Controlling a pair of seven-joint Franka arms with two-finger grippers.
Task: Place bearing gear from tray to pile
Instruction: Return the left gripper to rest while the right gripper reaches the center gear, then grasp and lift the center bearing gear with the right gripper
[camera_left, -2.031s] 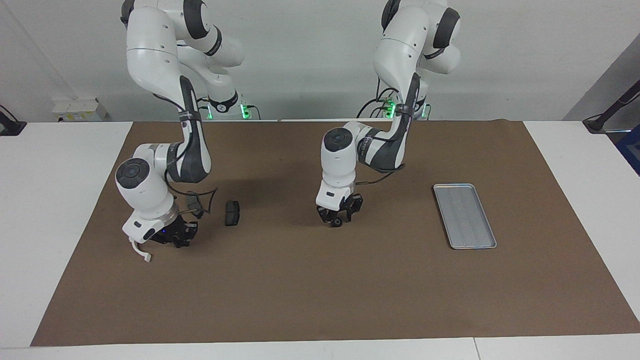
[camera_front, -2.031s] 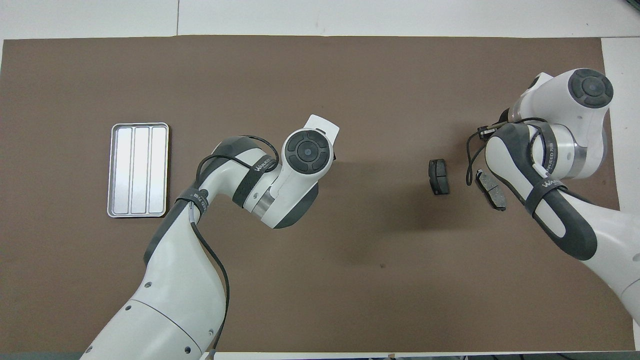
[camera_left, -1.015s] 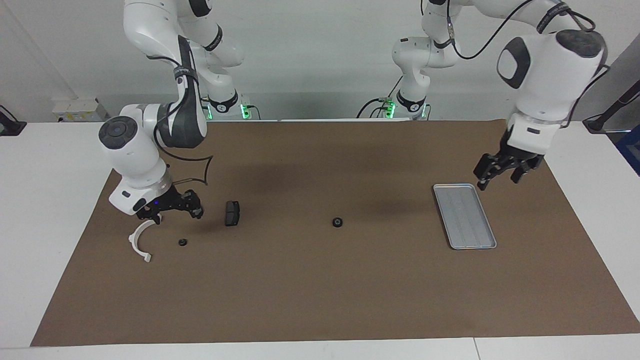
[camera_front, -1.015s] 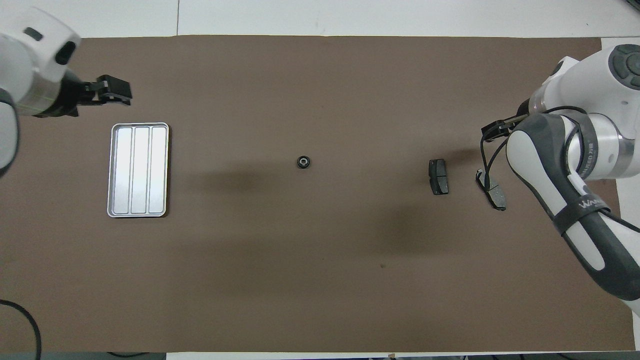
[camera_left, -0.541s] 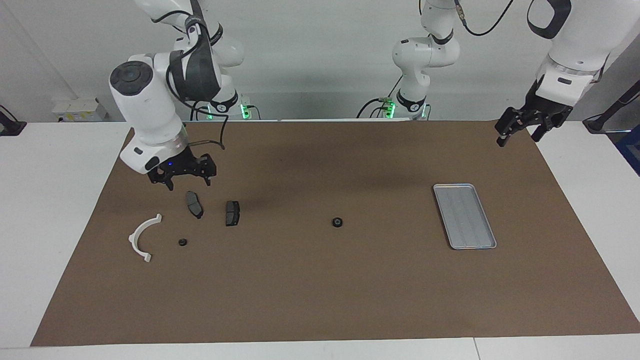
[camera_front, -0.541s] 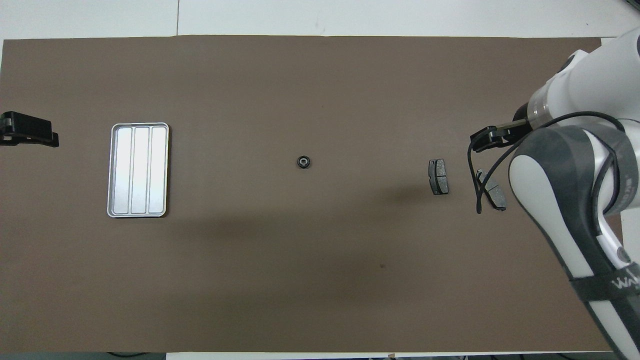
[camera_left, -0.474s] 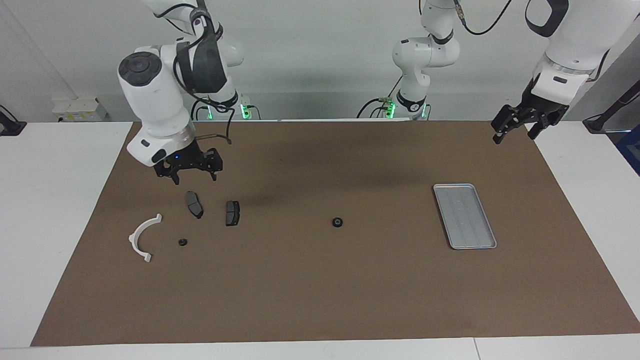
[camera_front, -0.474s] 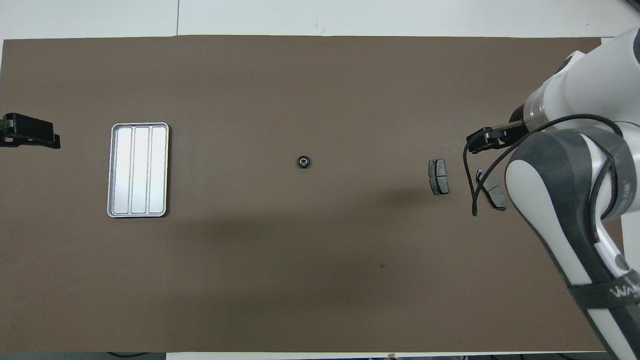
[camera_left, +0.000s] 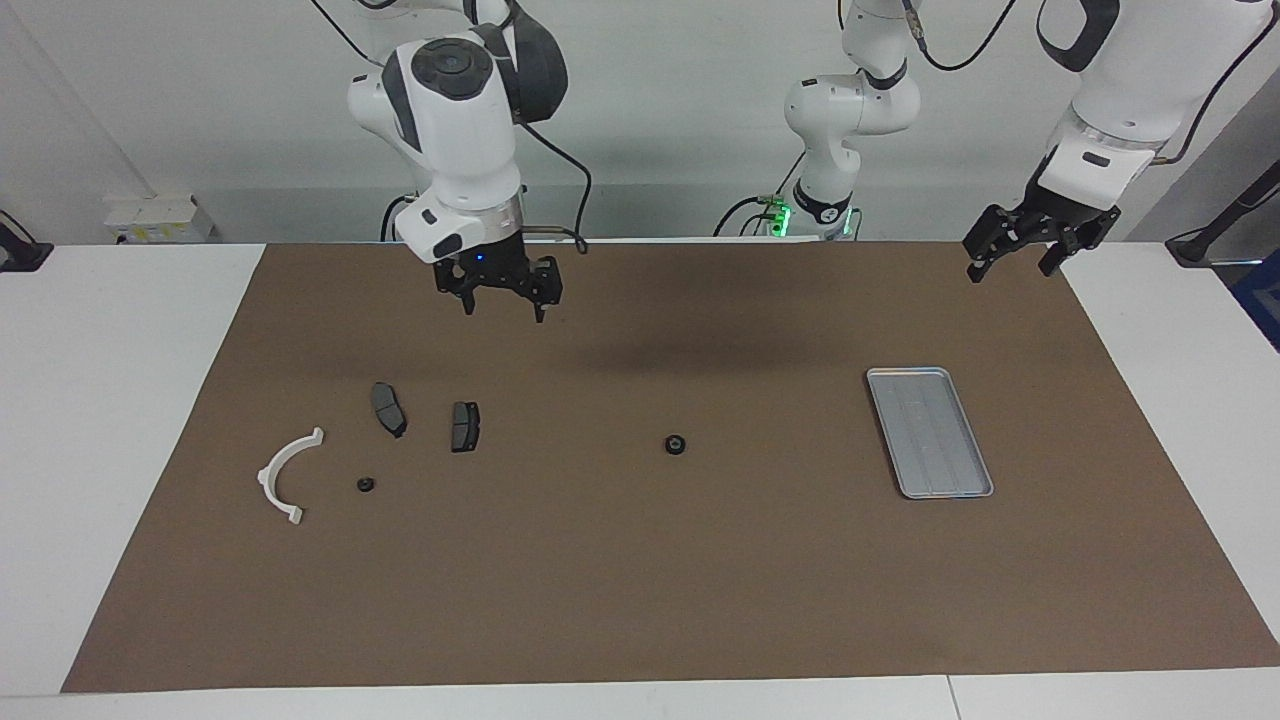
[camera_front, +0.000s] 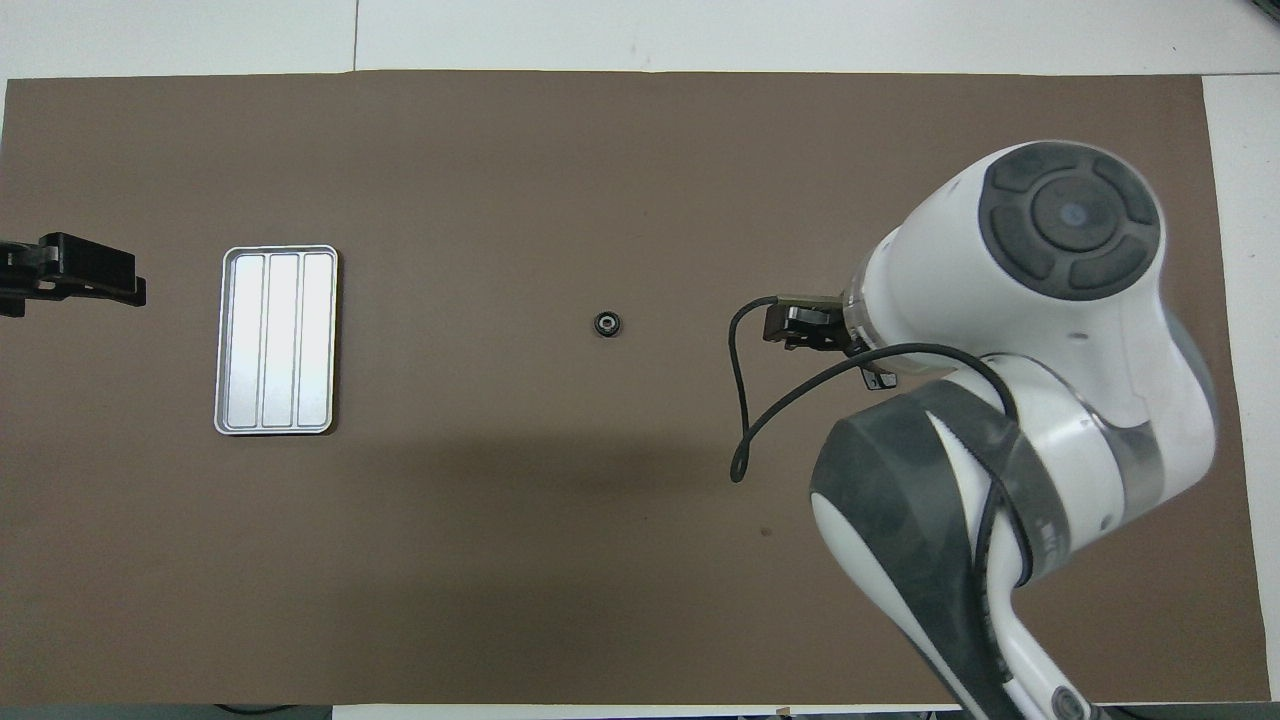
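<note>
The tray (camera_left: 929, 431) is seen lying flat on the brown mat (camera_left: 640, 600) of the counter (camera_left: 110, 330), toward the left arm's end, and nothing is seen in it. In the overhead view the tray (camera_front: 276, 340) is found at about 9 o'clock from the mat's middle.

One bearing gear (camera_left: 676, 445) is found on the mat near the middle of the counter, well apart from the tray and from the pile; in the overhead view this bearing gear (camera_front: 607, 323) sits close to the centre. A second small gear (camera_left: 366, 485) is seen among the pile, between the white arc (camera_left: 285, 474) and the two dark pads. The first pad (camera_left: 388, 408) and the second pad (camera_left: 464, 426) lie side by side, nearer to the robots than the second small gear. In the facing view the pile is placed at about 9 o'clock from the mat's middle.

The right gripper (camera_left: 503, 297) is held in the air over the mat, toward the right arm's end; its fingers are spread wide and nothing is held. The left gripper (camera_left: 1022, 253) is raised over the mat's edge at the left arm's end, at about 2 o'clock in the facing view; its fingers are spread wide as well, with nothing between them.
</note>
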